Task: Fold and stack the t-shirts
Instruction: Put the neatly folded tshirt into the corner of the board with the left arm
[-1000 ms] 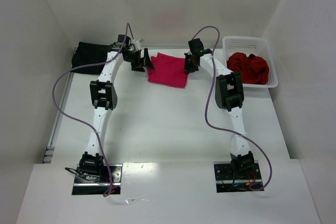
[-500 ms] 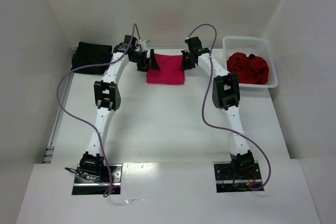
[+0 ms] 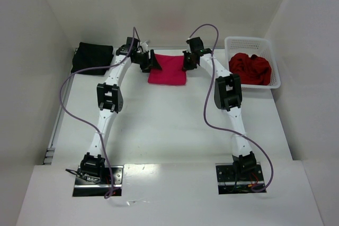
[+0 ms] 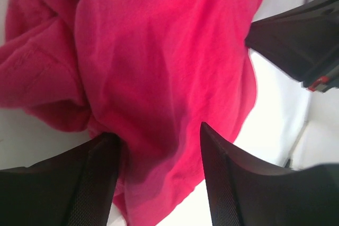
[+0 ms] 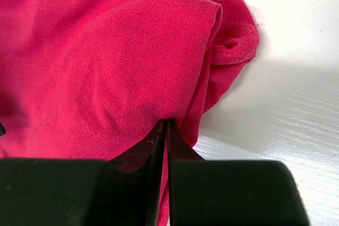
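White table [image 3: 175, 115]: lattice basket [image 3: 249, 40] holds dark red t-shirts [image 3: 251, 68]; pink t-shirt [image 3: 168, 70] outside.

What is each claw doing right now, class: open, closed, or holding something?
Left claw: open, astride the pink t-shirt.
Right claw: closed, pinching the pink t-shirt's edge.

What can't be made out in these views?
Top view: how many red shirts fill the basket; bunched, too small.
Top view: folds of the black shirt; too dark and small.
Left wrist view: outline of the pink shirt, cut off by the frame edges.
Right wrist view: its lower edge, hidden behind the right hand.
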You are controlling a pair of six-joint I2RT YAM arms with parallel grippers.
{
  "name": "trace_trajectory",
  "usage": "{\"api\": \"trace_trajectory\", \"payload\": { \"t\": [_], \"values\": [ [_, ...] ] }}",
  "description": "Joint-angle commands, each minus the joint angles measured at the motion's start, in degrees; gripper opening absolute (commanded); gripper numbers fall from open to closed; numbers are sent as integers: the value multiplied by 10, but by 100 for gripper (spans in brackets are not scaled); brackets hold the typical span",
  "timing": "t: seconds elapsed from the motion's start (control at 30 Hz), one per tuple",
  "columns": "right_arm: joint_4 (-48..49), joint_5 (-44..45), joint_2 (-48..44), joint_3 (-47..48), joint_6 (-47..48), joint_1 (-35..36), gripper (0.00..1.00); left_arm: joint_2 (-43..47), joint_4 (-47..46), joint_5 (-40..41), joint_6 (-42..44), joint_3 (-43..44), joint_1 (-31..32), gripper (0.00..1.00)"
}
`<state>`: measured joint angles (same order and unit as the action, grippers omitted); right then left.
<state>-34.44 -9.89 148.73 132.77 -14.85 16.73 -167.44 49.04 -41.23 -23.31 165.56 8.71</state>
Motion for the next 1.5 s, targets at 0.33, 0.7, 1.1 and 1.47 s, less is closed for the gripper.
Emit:
{"api": "trace_trajectory", "payload": {
  "t": [0.33,0.7,1.1,1.47],
  "values": [
    [2,-3,6,-1,10,12,9,-62,-6,-22,-18,9,17,64],
    [2,2,6,-1,10,12,9,-62,18,34,-18,14,17,8],
    [-5,7,-19,14,-1,12,29,-12,59,184,-1,37,17,0],
    [-33,17,-192,19,8,12,100,32,108,379,43,71,-11,0]
  ]
}}
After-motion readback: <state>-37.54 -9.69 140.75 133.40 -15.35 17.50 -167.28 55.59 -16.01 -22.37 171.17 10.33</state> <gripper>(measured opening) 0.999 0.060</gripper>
